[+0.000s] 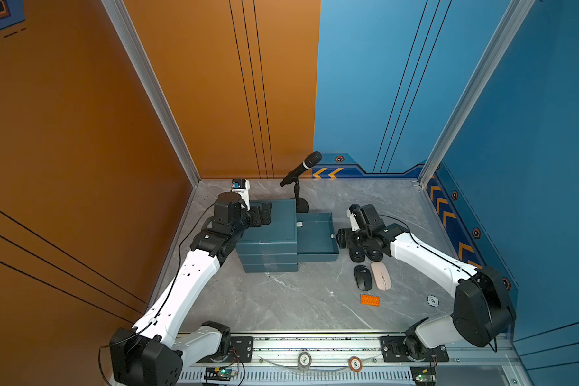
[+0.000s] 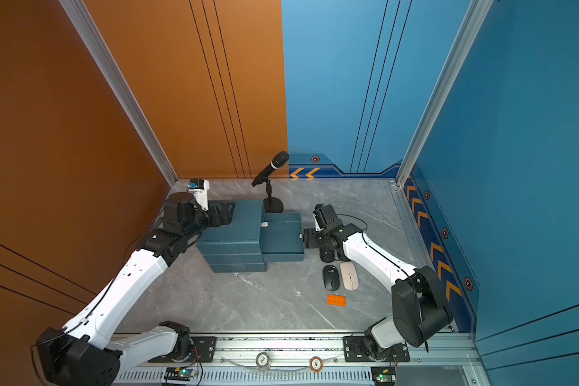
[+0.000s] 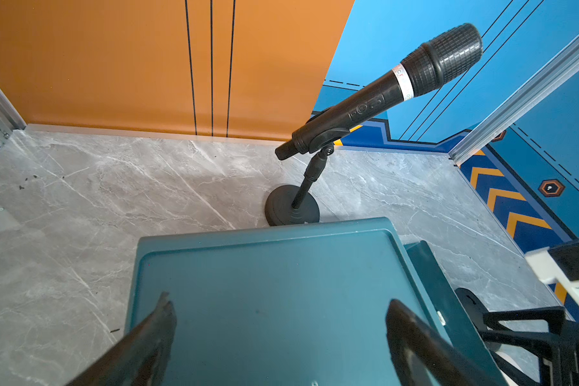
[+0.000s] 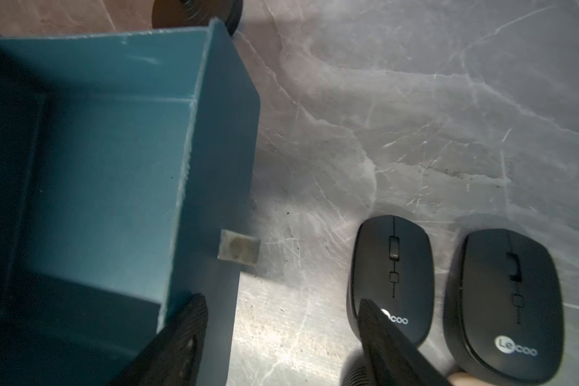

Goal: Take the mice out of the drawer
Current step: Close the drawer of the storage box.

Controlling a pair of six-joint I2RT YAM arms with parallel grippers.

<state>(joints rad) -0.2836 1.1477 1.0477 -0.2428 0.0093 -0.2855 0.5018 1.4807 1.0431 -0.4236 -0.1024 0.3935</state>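
The teal drawer [image 1: 318, 257] stands pulled out of its cabinet [image 1: 268, 234], and what shows of its inside [image 4: 114, 167] holds nothing. Two black mice [image 4: 391, 267] [image 4: 505, 300] lie side by side on the table just right of it, partly under my right arm in both top views. Nearer the front lie a black mouse [image 1: 362, 277] and a pale pink mouse [image 1: 380, 275]. My right gripper [image 4: 281, 300] is open and empty beside the drawer's front wall, one finger over a black mouse. My left gripper [image 3: 279, 300] is open above the cabinet top.
A black microphone [image 1: 301, 168] on a round-based stand rises just behind the cabinet and drawer. An orange studded plate [image 1: 370, 299] lies in front of the mice. A small round token [image 1: 433, 300] sits near the right arm. Walls enclose the grey marble table [image 1: 281, 300].
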